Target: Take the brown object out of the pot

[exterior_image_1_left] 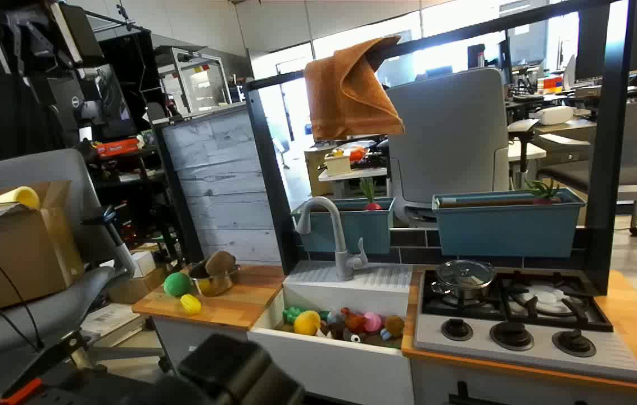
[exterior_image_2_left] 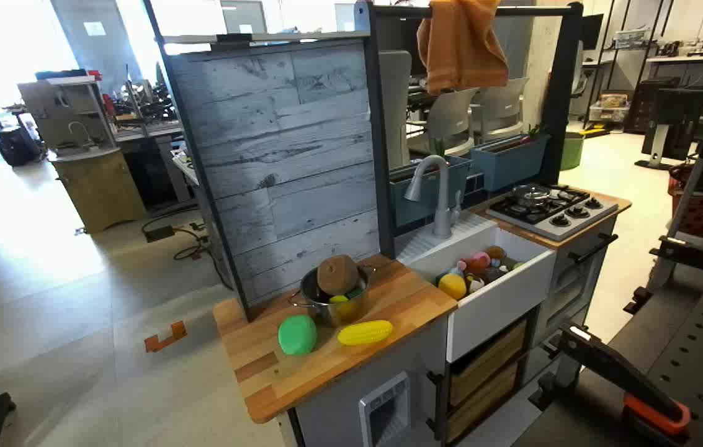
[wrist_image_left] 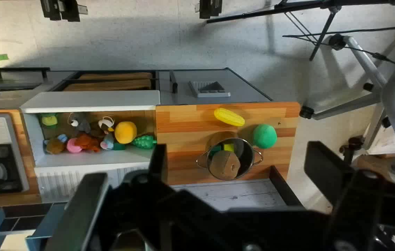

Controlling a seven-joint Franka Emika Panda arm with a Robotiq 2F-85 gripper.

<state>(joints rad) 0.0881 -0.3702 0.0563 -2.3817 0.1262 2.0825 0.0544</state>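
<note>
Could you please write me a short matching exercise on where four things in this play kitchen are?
Things:
1. brown lump
2. toy corn cob
3. orange-brown cloth
4. lidded pot

Places:
A. draped over the black rail
B. on the stovetop
C. in the open pot, rising above its rim
D. lying directly on the wooden counter

Right pairs: 1-C; 2-D; 3-A; 4-B

Lump [exterior_image_2_left: 337, 275]: dull brown, rounded; sits in the pot [exterior_image_2_left: 335, 314], on the side toward the back edge of the table [exterior_image_2_left: 301, 379], its top above the rim.
Pot: shiny metal, upright, two loop handles; near that edge, about midway between its corners.
</note>
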